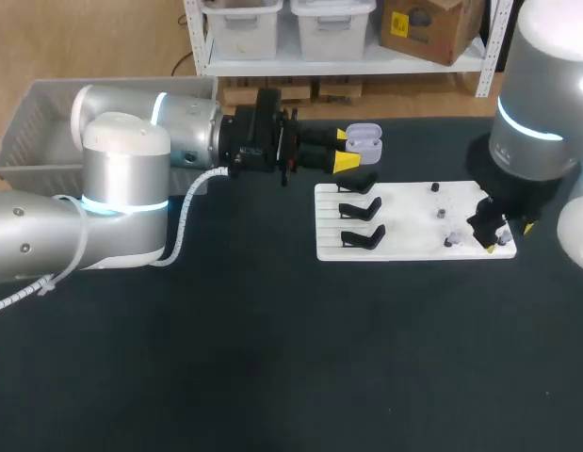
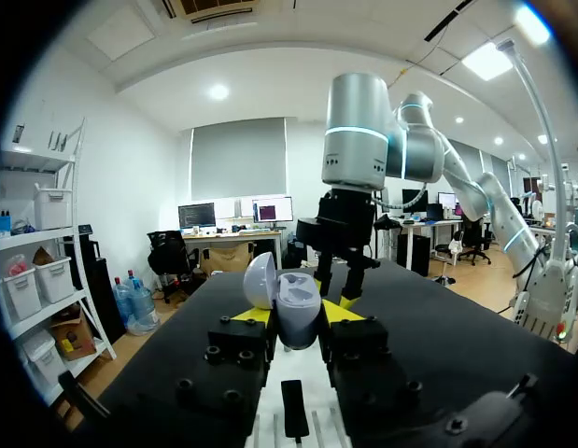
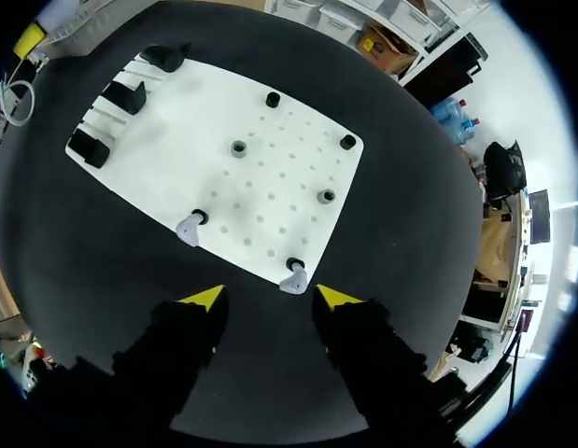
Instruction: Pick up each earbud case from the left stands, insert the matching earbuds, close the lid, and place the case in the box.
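Case, pale lilac with its lid swung up, is pinched from both sides between the yellow tips of the left gripper. It is held in the air just past the far left corner of a white board, clear of the board and of the table. In the left wrist view the right arm is seen straight ahead of the held case.

Three black stands are lined along the board's left end, and all three are seen bare. Small dark pegs are scattered over the board's right half. Two pale earbuds are seated at pegs along the near edge.

The right gripper is held above the board's near right corner with its fingers spread. One earbud is seen just ahead of the gap between the tips, and it is not touched by either finger.

A grey box is placed at the table's far left, partly hidden behind the left arm.
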You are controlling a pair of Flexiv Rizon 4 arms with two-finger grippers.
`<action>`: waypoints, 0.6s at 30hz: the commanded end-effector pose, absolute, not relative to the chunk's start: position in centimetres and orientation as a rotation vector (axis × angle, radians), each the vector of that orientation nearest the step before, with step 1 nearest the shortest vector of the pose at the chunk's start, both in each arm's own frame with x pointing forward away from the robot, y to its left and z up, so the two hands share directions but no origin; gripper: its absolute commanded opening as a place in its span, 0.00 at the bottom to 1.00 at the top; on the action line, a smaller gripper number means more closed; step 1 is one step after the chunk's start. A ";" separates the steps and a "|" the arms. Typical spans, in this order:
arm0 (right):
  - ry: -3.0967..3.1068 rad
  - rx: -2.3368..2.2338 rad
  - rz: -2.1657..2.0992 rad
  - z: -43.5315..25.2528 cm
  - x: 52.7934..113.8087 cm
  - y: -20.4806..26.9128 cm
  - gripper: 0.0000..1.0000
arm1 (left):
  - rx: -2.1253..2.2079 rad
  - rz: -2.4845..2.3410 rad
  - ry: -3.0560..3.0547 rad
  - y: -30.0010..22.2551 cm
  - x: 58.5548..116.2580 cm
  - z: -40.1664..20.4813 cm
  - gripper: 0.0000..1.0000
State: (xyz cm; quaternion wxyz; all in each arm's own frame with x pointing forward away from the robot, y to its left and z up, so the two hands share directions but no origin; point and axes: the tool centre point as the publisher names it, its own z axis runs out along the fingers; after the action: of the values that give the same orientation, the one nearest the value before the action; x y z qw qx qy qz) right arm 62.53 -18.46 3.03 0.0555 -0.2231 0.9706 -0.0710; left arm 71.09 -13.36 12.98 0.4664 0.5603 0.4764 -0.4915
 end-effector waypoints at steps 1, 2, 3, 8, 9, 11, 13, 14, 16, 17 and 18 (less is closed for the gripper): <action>2.934 -0.664 -0.222 2.5 62.6 -18.9 0.47 | 1.372 -1.203 1.167 -13.3 71.0 12.9 0.00; 2.930 -0.660 -0.226 2.4 62.6 -19.0 0.47 | 1.372 -1.203 1.167 -13.3 71.0 12.9 0.00; 2.928 -0.659 -0.228 2.4 62.6 -19.0 0.44 | 1.372 -1.203 1.167 -13.3 71.0 12.9 0.00; 2.920 -0.663 -0.234 2.3 62.9 -19.1 0.40 | 1.372 -1.203 1.167 -13.3 71.0 12.9 0.00; 2.920 -0.664 -0.234 2.2 62.9 -19.1 0.40 | 1.372 -1.203 1.167 -13.3 71.0 12.9 0.00; 2.918 -0.665 -0.234 2.2 63.0 -19.2 0.39 | 1.372 -1.203 1.167 -13.3 71.0 12.9 0.00; 2.914 -0.667 -0.233 2.1 63.1 -19.2 0.38 | 1.372 -1.203 1.167 -13.3 71.0 12.9 0.00; 2.913 -0.667 -0.232 2.0 63.1 -19.2 0.38 | 1.372 -1.203 1.167 -13.3 71.0 12.9 0.00; 2.910 -0.671 -0.232 2.0 63.2 -19.1 0.36 | 1.372 -1.203 1.167 -13.3 71.0 12.9 0.00; 2.909 -0.672 -0.233 2.0 63.2 -19.1 0.36 | 1.372 -1.203 1.167 -13.3 71.0 12.9 0.00; 2.908 -0.673 -0.233 1.9 63.3 -19.1 0.36 | 1.372 -1.203 1.167 -13.3 71.0 12.9 0.00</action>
State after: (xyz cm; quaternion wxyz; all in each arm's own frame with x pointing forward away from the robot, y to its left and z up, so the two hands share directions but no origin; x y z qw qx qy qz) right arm 63.30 -19.14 2.14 0.0704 -0.2248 0.9689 -0.0762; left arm 71.09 -13.36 12.98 0.4664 0.5603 0.4764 -0.4915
